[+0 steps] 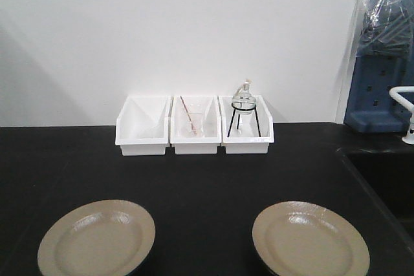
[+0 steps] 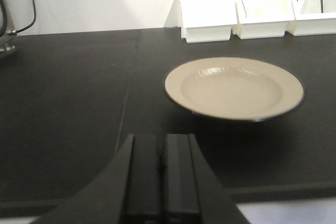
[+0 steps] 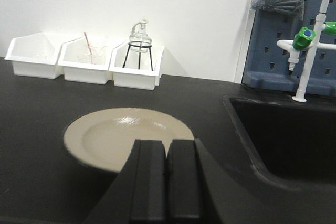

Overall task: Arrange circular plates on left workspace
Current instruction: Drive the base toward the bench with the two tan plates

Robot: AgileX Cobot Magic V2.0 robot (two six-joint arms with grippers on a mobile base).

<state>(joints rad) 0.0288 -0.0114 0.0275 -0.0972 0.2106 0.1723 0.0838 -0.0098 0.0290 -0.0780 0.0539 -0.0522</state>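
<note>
exterior front-facing view: two round tan plates lie flat on the black countertop (image 1: 207,179) near its front edge, the left plate (image 1: 97,238) and the right plate (image 1: 310,242), well apart with bare black top between them. against the white wall (image 1: 194,30) at the back stand three white bins side by side, touching. the left bin (image 1: 143,127) holds a clear object, the middle bin (image 1: 195,130) holds a clear beaker (image 1: 194,123) with a thin rod leaning in it, and the right bin (image 1: 246,135) holds a glass flask (image 1: 244,98) on a black wire stand (image 1: 244,121). to the right the counter drops into a black sink (image 1: 381,172), with a white tap (image 1: 404,108) and a blue pegboard (image 1: 375,88) behind it.

in the left wrist view the left gripper (image 2: 163,140) has its fingers pressed together with nothing between them; the left plate sits ahead and to its right, apart from it. a dark cable (image 2: 32,3) hangs at the far left.

in the right wrist view the right gripper (image 3: 167,142) is likewise closed and empty. its fingers cover the near rim of the right plate, so i cannot tell whether they touch. the sink lies near the plate's right.
</note>
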